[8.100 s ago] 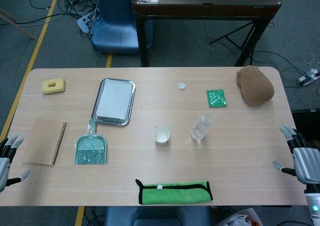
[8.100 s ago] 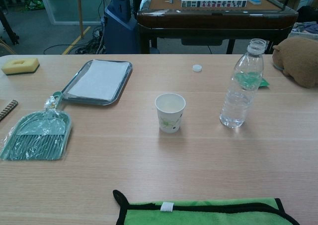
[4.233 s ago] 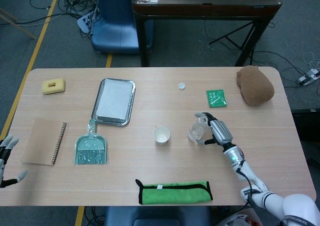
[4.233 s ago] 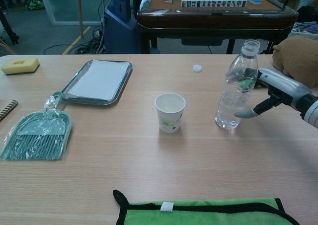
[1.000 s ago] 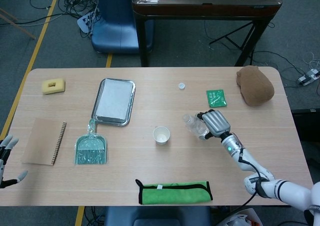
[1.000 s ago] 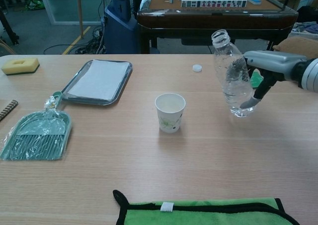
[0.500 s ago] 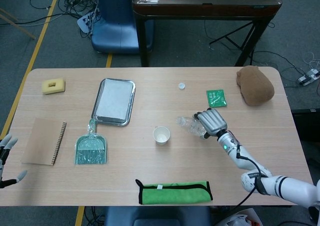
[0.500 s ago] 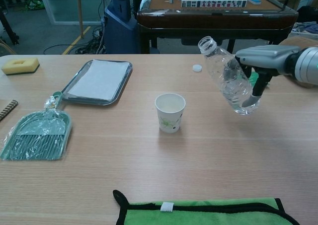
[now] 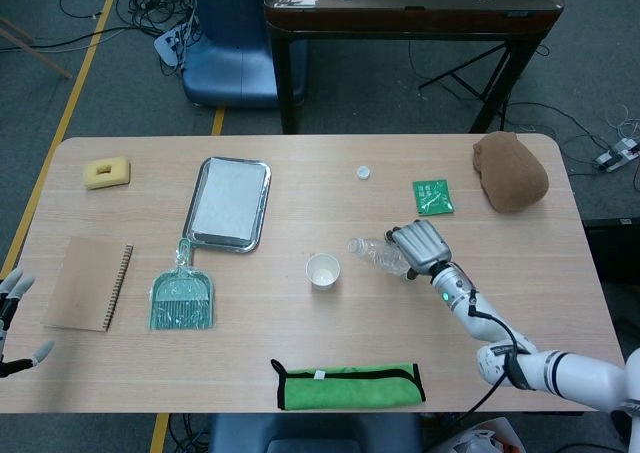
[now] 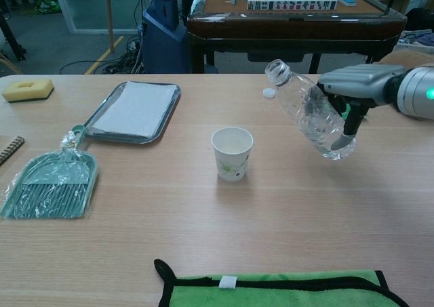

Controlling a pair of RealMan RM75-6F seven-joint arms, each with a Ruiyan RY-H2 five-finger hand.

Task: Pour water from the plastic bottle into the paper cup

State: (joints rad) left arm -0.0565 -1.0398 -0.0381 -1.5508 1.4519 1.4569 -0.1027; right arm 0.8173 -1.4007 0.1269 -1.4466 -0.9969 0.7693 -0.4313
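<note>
My right hand (image 9: 421, 246) (image 10: 352, 90) grips the clear plastic bottle (image 9: 376, 254) (image 10: 308, 110) above the table, right of the paper cup. The bottle is uncapped and tilted, its open mouth pointing up and left toward the cup, with a little water low in its base. The white paper cup (image 9: 322, 271) (image 10: 232, 153) stands upright at the table's middle, apart from the bottle. The bottle's white cap (image 9: 363, 172) (image 10: 269, 93) lies on the table behind. My left hand (image 9: 10, 318) hangs off the table's left edge, fingers spread, holding nothing.
A metal tray (image 9: 229, 203) (image 10: 133, 112) and a green dustpan (image 9: 181, 295) (image 10: 48, 183) lie left of the cup. A green cloth (image 9: 348, 384) (image 10: 278, 287) lies at the front edge. A notebook (image 9: 87, 283), yellow sponge (image 9: 106, 172), green packet (image 9: 432, 196) and brown plush (image 9: 511, 171) sit around the edges.
My right hand has tipped the bottle further left, so its mouth has moved closer to the cup. The cup and my left hand have stayed put.
</note>
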